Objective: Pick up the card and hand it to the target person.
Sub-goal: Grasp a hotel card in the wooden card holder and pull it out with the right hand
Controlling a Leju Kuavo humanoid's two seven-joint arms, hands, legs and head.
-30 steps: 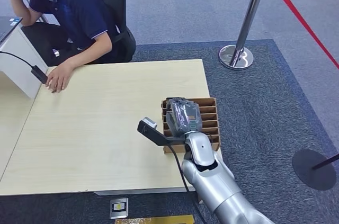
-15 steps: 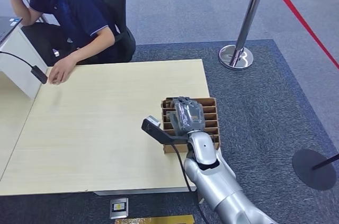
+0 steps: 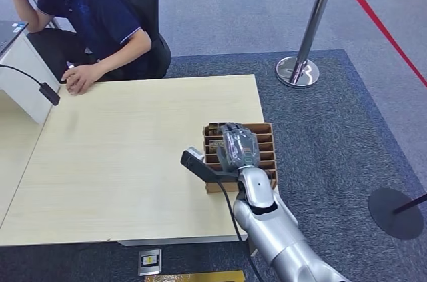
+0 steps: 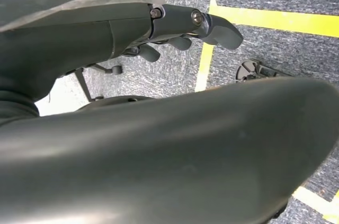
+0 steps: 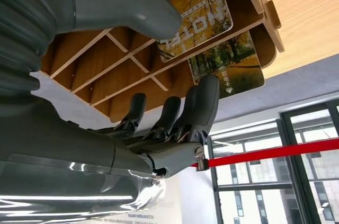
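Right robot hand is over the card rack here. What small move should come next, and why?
Probably ease the right robot hand a little further toward the nearest card and close thumb and fingers on it. The right wrist view shows the hand spread over the slotted rack, thumb on one side of the two cards, fingers on the other, nothing pinched yet.

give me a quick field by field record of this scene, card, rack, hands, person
card: two cards with autumn-tree prints stand in the slots at the far end of the rack
rack: brown slotted cardboard rack at the table's right edge
table: light wood table
right hand: right hand over the rack, thumb and fingers either side of the cards, none gripped yet
left hand: left hand hangs over carpet, holding nothing
person: seated person at the far left corner, one hand on the table
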